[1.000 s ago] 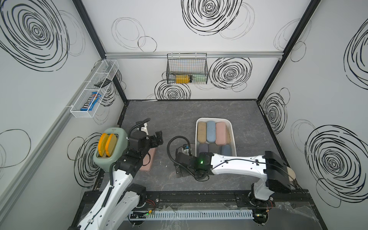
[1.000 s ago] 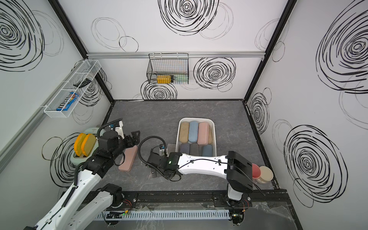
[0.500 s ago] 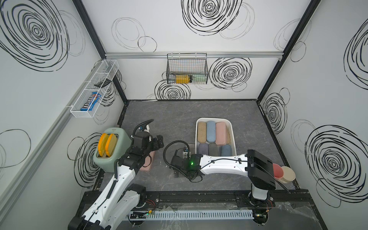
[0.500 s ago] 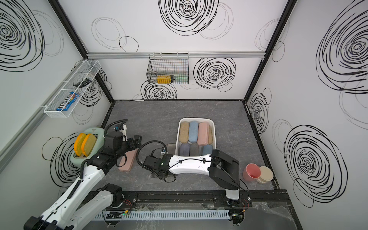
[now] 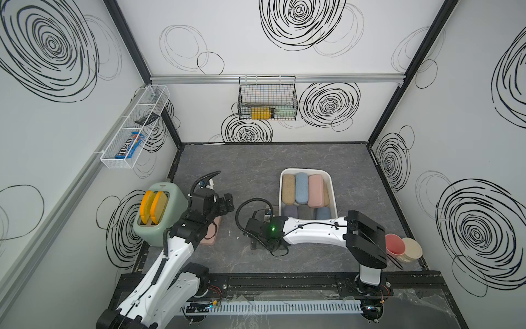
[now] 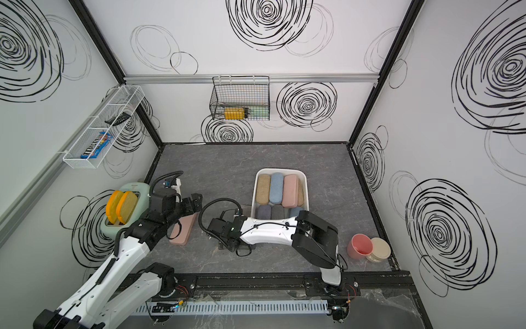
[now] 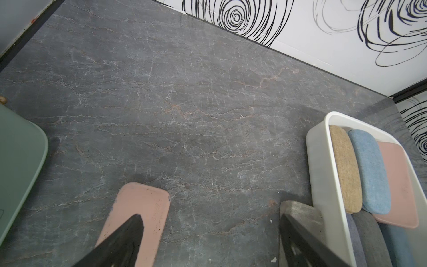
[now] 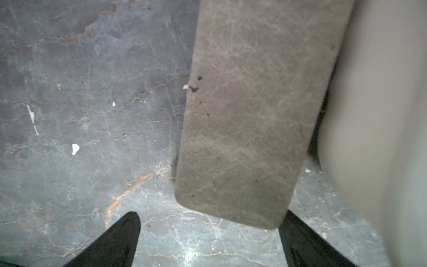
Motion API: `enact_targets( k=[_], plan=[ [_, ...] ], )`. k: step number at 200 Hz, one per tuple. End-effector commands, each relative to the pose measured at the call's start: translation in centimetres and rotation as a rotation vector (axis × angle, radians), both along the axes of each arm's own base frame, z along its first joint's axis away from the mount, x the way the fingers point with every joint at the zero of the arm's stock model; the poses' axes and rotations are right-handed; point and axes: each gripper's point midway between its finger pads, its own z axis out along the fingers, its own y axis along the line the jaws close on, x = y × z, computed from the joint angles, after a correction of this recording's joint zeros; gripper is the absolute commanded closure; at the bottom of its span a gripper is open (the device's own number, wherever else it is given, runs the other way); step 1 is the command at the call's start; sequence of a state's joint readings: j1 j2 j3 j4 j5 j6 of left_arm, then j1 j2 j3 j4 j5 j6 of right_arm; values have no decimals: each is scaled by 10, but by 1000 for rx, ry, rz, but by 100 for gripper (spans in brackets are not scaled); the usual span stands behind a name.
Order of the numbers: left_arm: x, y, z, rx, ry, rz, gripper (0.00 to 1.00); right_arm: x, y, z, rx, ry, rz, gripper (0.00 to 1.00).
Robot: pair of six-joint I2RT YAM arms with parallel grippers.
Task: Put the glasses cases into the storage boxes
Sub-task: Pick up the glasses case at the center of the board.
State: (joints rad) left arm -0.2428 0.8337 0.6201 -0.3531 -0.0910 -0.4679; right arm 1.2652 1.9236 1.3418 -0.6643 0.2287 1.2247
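The white storage box (image 5: 333, 188) holds several glasses cases, tan (image 5: 288, 189), blue (image 5: 301, 188) and pink (image 5: 316, 190) among them; it also shows in the left wrist view (image 7: 320, 161). A loose pink case (image 5: 209, 237) (image 7: 143, 208) lies on the table by the toaster. My left gripper (image 5: 225, 205) (image 7: 210, 218) hovers open over its far end, one finger above it. A grey case (image 8: 254, 115) (image 7: 298, 212) lies against the box's outer wall (image 8: 381, 115). My right gripper (image 8: 212, 215) stands open low at that case's near end, holding nothing. The right arm (image 5: 313, 230) hides part of this case in both top views.
A green toaster (image 5: 159, 219) with two yellow slices stands at the left front. Pink (image 5: 394, 245) and beige (image 5: 411, 249) cups sit at the right front corner. A black wire basket (image 5: 267, 102) and a white mesh rack (image 5: 133, 128) hang on the walls.
The right arm's elbow has swung left and its gripper has slid a little left, staying low by the box. The left arm has shifted slightly over the pink case. Both grippers remain open.
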Motion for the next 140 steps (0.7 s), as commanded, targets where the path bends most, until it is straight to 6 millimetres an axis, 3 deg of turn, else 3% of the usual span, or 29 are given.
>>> enact_targets(
  k=[1, 47, 115, 140],
  plan=[
    [3, 0, 14, -3, -42, 12, 4, 22, -11, -6, -98, -59, -34, 1],
    [2, 1, 17, 1, -49, 17, 4, 30, -11, -15, -144, -65, -66, 0],
    [0, -3, 16, 10, -45, 7, 0, 57, -5, -9, -48, -66, -150, 0],
    [-1, -1, 18, 15, -55, 16, 0, 55, -1, -10, -64, -60, -132, 9]
  ],
)
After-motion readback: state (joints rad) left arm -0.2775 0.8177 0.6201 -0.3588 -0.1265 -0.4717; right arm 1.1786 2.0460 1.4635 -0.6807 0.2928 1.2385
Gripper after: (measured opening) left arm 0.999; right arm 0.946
